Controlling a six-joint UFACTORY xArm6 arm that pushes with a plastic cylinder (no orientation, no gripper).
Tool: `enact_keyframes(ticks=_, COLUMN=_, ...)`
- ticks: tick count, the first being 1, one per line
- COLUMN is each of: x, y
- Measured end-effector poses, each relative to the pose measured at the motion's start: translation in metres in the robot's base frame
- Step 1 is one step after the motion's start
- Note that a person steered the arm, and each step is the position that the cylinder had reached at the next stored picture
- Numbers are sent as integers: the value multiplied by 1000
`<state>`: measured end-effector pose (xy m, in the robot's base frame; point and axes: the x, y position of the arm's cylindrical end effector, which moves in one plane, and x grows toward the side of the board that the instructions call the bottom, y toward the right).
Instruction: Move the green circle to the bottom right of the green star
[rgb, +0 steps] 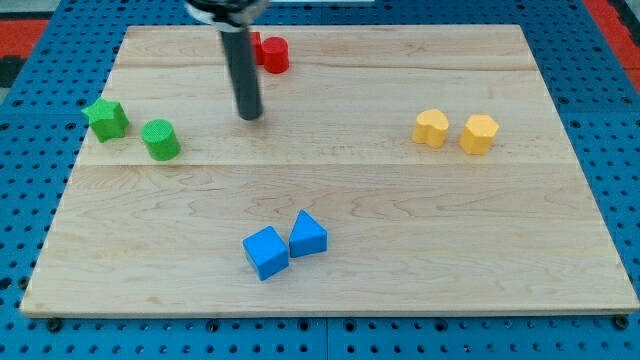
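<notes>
The green circle (160, 139) is a short cylinder standing near the board's left edge. The green star (105, 118) sits just to its upper left, close but apart from it. My tip (250, 115) is at the end of the dark rod, right of the green circle and slightly higher in the view, about a block's width or more away, touching no block.
A red cylinder (275, 54) and another red block (255, 44), partly hidden behind the rod, sit at the top. Two yellow blocks (432, 128) (479, 134) lie at the right. A blue cube (265, 252) and a blue triangular block (308, 235) lie at the bottom centre. The wooden board (400, 250) has a pegboard around it.
</notes>
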<state>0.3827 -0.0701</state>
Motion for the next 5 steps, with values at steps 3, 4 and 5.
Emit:
enact_keyframes(ticks=3, x=45, y=-113)
enact_keyframes(ticks=4, x=43, y=-141)
enact_keyframes(ticks=5, x=43, y=-143)
